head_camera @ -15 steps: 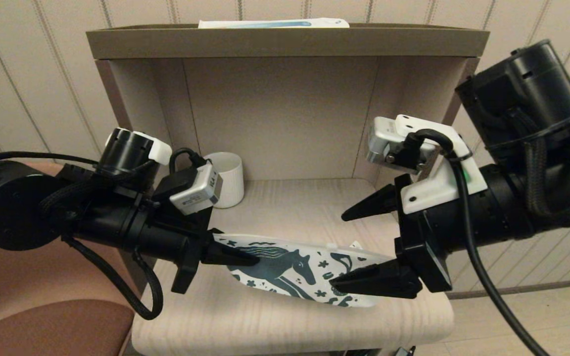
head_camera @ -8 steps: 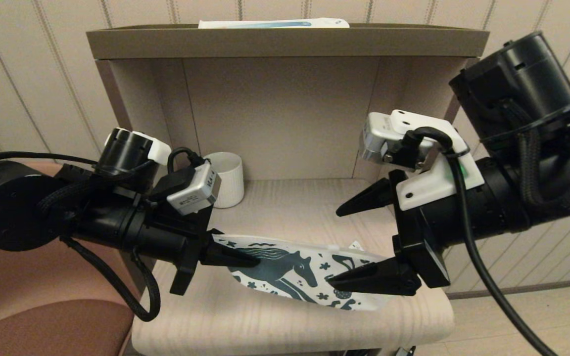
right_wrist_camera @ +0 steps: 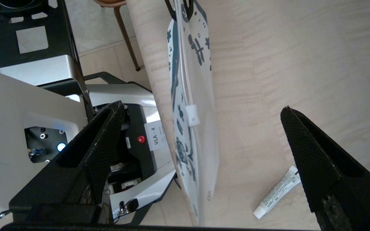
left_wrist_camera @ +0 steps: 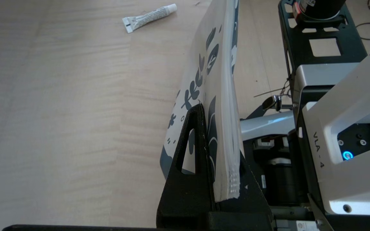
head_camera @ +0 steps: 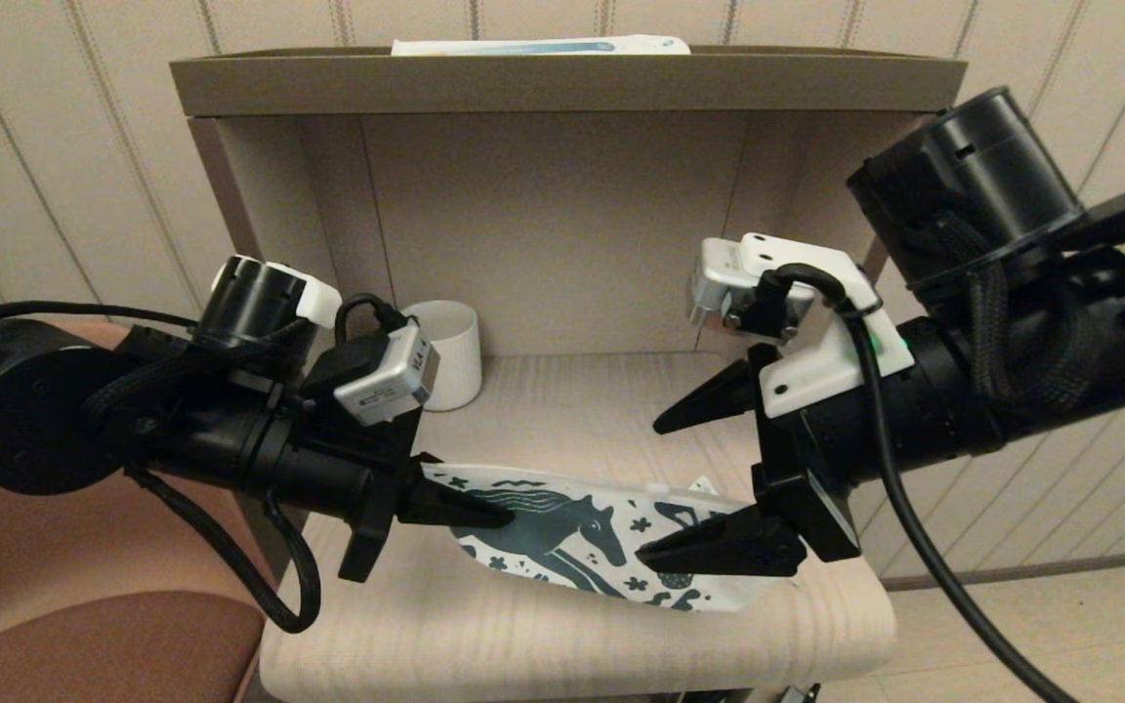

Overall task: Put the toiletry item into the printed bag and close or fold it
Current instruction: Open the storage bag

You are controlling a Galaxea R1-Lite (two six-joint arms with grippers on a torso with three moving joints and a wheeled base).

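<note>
L gripper [head_camera: 460, 508] clamped on one end of the printed bag [head_camera: 582, 542], holding it on edge over the table [head_camera: 543, 635]. R gripper [head_camera: 689, 483] jaws wide apart at bag's 3 o'clock end, nothing held. Toiletry item [right_wrist_camera: 276, 192] lies on table just beside bag, looks light, slim, prob. slippery; grip mid-body. Bag thin, floppy.

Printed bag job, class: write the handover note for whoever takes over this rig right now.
Left gripper: shut on one end of the printed bag, holding it raised above the table.
Right gripper: open, jaws straddling the bag's other end, gripping nothing.
Tube: lying on the table beside the bag, outside it.
Done: bag picked up.
Left: open the bag, put the tube in, close or fold it.
</note>
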